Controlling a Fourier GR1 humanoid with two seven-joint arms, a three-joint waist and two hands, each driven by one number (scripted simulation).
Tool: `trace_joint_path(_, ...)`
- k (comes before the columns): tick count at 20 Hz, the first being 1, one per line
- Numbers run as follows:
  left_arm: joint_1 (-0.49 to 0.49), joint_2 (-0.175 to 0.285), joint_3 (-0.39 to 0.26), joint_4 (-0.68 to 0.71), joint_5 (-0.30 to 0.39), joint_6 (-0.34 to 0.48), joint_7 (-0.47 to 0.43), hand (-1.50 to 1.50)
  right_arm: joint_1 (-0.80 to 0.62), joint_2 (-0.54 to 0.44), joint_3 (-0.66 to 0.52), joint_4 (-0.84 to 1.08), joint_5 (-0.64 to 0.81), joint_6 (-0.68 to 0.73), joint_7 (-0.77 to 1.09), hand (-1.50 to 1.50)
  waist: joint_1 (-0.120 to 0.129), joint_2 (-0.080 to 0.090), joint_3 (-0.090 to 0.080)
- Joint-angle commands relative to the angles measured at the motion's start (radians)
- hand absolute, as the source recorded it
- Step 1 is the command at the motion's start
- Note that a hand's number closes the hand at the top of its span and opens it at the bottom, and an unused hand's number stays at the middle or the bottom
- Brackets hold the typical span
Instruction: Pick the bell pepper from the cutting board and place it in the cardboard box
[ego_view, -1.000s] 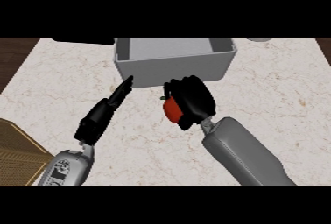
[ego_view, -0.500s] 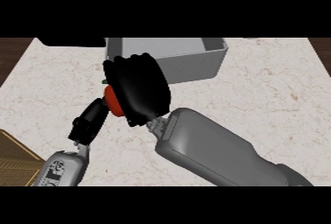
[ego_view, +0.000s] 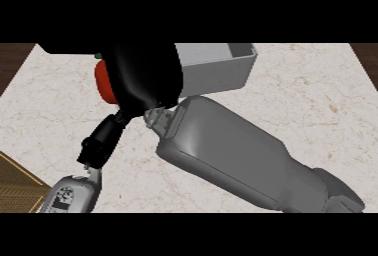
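I see the right hand (ego_view: 144, 75) clenched round the bell pepper (ego_view: 103, 84), red peeking out leftward, just beside the cardboard box (ego_view: 218, 70).

Pale veined marble worktop (ego_view: 310, 100) fills the view. Dark brown wood surface (ego_view: 11, 60) shows at both upper corners. Unidentifiable black object (ego_view: 63, 49) sits at far-left top edge.

Red bell pepper (ego_view: 103, 84), black right hand (ego_view: 145, 75), grey cardboard box (ego_view: 215, 71), cream counter (ego_view: 310, 105) with faint brown veining.
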Motion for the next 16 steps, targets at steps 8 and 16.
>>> trace_joint_path(8, -0.032, -0.040, -0.006, 0.010, -0.033, 0.024, 0.040, 0.00, -0.193, 0.001, -0.230, 0.366, -0.027, -0.084, -0.188, 1.50, 0.003, 0.006, 0.000)
trace_joint_path(16, -0.026, -0.010, 0.029, 0.053, -0.017, -0.022, -0.036, 0.00, -0.299, 0.001, -0.303, 0.655, -0.062, -0.206, -0.316, 1.50, 0.013, 0.011, -0.001)
